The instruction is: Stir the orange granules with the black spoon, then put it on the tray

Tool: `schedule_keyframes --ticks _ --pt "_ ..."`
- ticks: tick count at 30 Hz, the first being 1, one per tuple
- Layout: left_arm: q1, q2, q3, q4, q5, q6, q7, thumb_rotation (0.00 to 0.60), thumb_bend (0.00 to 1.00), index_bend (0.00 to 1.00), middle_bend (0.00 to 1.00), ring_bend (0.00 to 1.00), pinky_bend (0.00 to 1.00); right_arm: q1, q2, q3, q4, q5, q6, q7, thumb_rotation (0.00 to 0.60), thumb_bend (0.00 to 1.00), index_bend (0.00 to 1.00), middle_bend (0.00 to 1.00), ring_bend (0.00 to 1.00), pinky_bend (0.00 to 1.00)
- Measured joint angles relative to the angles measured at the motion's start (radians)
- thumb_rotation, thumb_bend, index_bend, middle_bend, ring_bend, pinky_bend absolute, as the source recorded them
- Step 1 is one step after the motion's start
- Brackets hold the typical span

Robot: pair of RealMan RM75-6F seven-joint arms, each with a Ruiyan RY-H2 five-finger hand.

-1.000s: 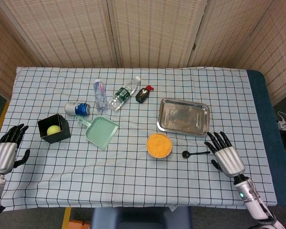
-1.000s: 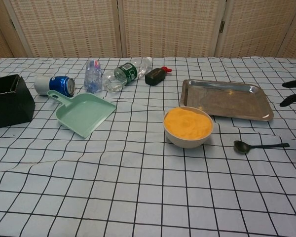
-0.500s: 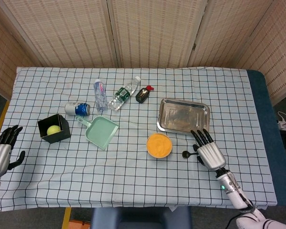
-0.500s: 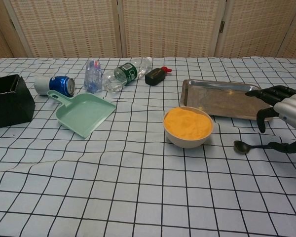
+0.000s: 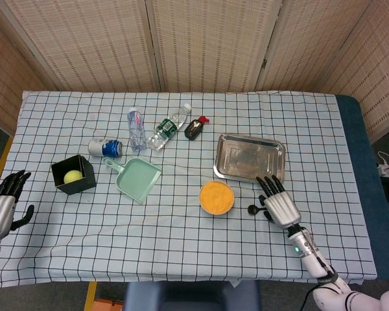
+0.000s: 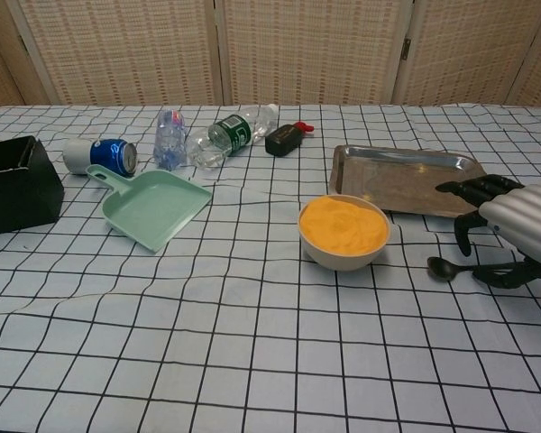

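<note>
- Right hand (image 5: 280, 206) sits over the spoon handle, right of the bowl (image 5: 216, 197); fingers (image 6: 473, 188) spread and pointing toward the tray (image 5: 249, 157), palm down.
- In the chest view the thumb is down at the handle; cannot tell if it touches or grips it.
- Spoon (image 6: 447, 268) lies flat on the cloth (image 5: 181, 240), its head toward the bowl, handle running under the right hand; only the head and a short bit of handle show.
- Bowl holds orange granules (image 6: 343, 225), filled near the rim; the spoon head is near it, not touching.
- Tray is just behind the bowl and the right hand, bare metal inside.
- Left hand (image 5: 1, 207) is at the far left table edge, fingers apart, holding nothing; seen in the head view only.
- Green dustpan (image 5: 137, 178) is left of the bowl, handle pointing up-left toward the blue can (image 5: 106, 148) lying on its side.
- Black box (image 5: 73, 174) at left has a yellow-green ball (image 5: 71, 177) inside.
- Two clear bottles lie behind the dustpan: one with a pink label (image 5: 136, 128), one with a green label (image 5: 168, 127).
- Small black bottle (image 5: 194, 128) with a red cap lies right of the green-label one.
</note>
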Motion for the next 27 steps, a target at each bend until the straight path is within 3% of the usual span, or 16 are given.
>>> schedule_keyframes --ticks 9,19,27 --pt "0.003 0.002 -0.001 0.002 0.002 0.004 -0.008 0.600 0.46 0.00 0.00 0.00 0.18 0.012 -0.014 -0.008 0.018 0.011 -0.023 -0.004 0.600 0.31 0.54 0.00 0.00 0.00" --pt "0.007 0.006 -0.002 0.001 0.007 0.013 -0.016 0.600 0.46 0.00 0.00 0.00 0.18 0.019 -0.013 -0.014 0.006 0.032 -0.046 -0.030 0.600 0.31 0.53 0.00 0.00 0.00" --pt "0.010 0.007 -0.003 0.001 0.009 0.019 -0.018 0.600 0.46 0.00 0.00 0.00 0.18 0.016 0.001 -0.015 -0.018 0.037 -0.035 -0.033 0.600 0.34 0.61 0.00 0.00 0.00"
